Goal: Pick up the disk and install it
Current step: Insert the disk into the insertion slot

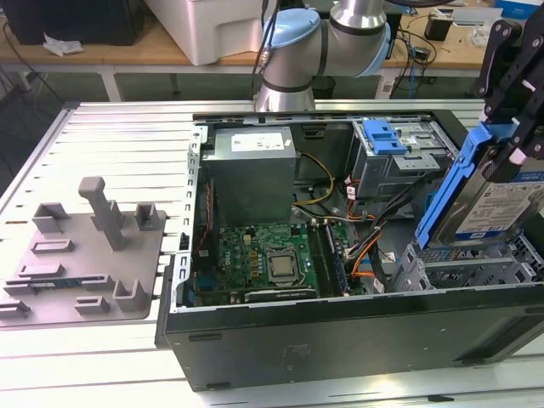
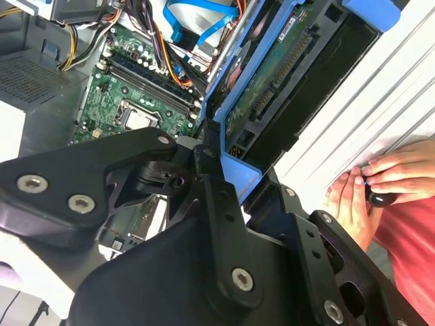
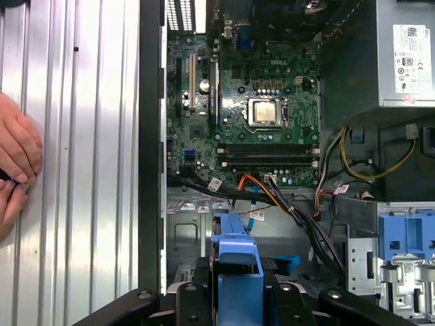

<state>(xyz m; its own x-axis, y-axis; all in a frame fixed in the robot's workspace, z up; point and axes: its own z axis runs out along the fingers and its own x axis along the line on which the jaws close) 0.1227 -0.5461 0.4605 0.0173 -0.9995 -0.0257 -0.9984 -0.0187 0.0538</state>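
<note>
- The disk, a flat rectangular silver hard drive with a blue-and-white label, clipped in a blue plastic carrier frame (image 1: pixel 500 206), is standing steeply tilted at the exterior view's right. It is resting on a grey perforated metal drive bay (image 1: pixel 476 259).
- The black jaws are opening at the upper end of the carrier frame, and the bay is holding the disk up. In the second wrist view the disk is turning its green circuit-board underside (image 2: pixel 272 81) to the camera.
- Judging by this pose, the pick-up is looking complete. The install is looking unfinished, since the disk is sitting at an angle and not lying flat in the bay. Whether its lower edge is touching the bay cannot be told.
- The bay is sitting in a corner of a black open tower computer case (image 1: pixel 340 340). The case is lying on its side on the ribbed aluminium bench (image 1: pixel 110 140).
- Inside the case, a green motherboard (image 1: pixel 263 263), a grey power supply box (image 1: pixel 253 170) and a second grey metal cage topped with a blue plastic latch (image 1: pixel 384 136) are lying exposed.
- A grey moulded fixture plate (image 1: pixel 85 255) is resting on the bench at the exterior view's left, well apart from the disk.
- A person's hand (image 3: pixel 17 153) is resting on the bench just outside the case wall.
</note>
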